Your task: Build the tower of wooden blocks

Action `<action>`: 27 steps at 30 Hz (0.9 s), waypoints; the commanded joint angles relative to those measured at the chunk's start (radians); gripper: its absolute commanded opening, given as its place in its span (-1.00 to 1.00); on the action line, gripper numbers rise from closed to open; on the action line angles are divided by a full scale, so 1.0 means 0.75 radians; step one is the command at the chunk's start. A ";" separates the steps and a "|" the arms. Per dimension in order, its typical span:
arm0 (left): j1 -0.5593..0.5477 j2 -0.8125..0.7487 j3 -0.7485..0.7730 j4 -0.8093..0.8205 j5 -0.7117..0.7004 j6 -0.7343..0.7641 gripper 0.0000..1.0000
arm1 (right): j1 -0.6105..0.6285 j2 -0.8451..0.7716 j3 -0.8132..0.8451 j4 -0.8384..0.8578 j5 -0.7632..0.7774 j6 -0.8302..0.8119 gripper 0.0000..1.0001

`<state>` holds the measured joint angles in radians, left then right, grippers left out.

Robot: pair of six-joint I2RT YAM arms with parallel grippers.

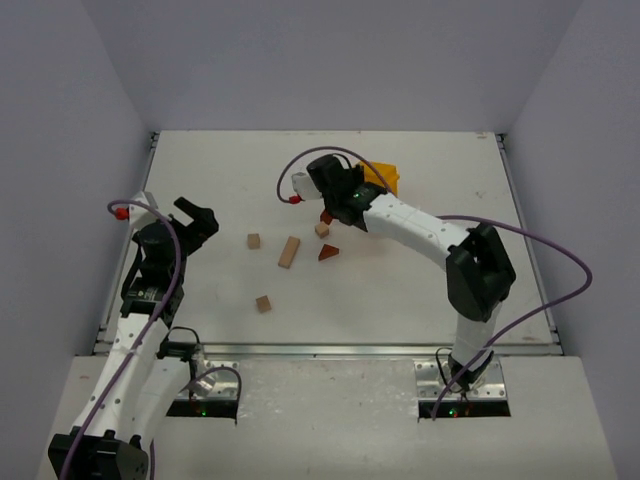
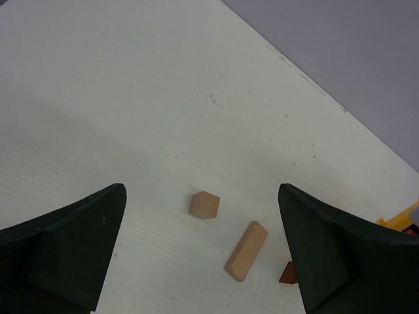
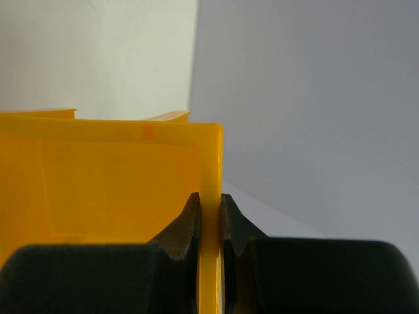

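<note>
Right jaws pinch a wall of the yellow bin (image 3: 118,170); left jaws gape above blocks (image 2: 204,205).

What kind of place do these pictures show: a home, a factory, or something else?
Probably a robotics lab test cell: a white table boxed in by bare grey walls, with small wooden blocks and a yellow plastic bin as props.
</note>
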<state>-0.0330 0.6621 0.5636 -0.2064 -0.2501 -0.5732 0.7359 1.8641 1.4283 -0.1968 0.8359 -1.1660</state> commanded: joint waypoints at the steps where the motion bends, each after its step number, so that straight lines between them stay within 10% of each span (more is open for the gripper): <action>1: 0.001 0.017 0.039 0.054 0.008 0.025 1.00 | -0.034 -0.149 0.251 -0.578 -0.566 0.694 -1.00; 9: 0.002 0.014 0.041 0.056 0.027 0.022 1.00 | -0.635 -0.275 0.243 -0.543 -1.496 2.094 -1.00; 27: 0.001 0.005 0.028 0.058 0.001 0.016 1.00 | -1.124 -0.054 -0.028 -0.270 -1.195 2.422 -1.00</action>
<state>-0.0330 0.6743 0.5636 -0.2059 -0.2420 -0.5694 -0.0764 1.7994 1.3438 -0.4957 -0.1180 0.6030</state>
